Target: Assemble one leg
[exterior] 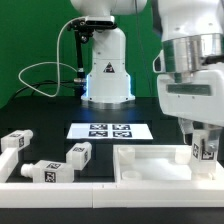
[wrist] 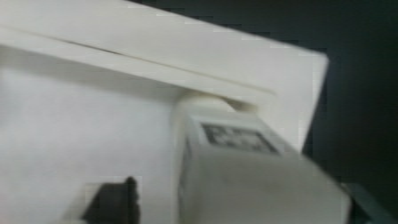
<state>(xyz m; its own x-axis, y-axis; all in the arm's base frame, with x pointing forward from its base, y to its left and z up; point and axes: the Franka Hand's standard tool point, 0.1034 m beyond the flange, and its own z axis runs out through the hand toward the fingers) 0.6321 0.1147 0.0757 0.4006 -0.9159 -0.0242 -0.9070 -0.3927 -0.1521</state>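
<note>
- White leg (exterior: 203, 150): a stubby block with a black-and-white tag on its facing side. It stands upright between the fingers of the end effector (exterior: 203, 140), at the exterior view's right.
- Grip: the end effector's fingers are opening on both sides of the leg and releasing it, with the white housing above.
- Position: the leg's lower end is at the right-hand corner of the tray-shaped part (exterior: 140, 165). The exterior view does not show whether the two touch.
- Wrist view: the leg (wrist: 240, 165) fills the middle with its tag toward the camera. Its far end meets the tray-shaped part (wrist: 107, 110) by a raised rim, and one dark finger (wrist: 116, 200) is beside it.
- On the black worktop (exterior: 50, 120), at the exterior view's left, lie three more legs (exterior: 78, 152), well apart from the upright one.
- Flat on the worktop, the marker board (exterior: 110, 130) lies between the arm's base (exterior: 105, 75) and the tray-shaped part.
</note>
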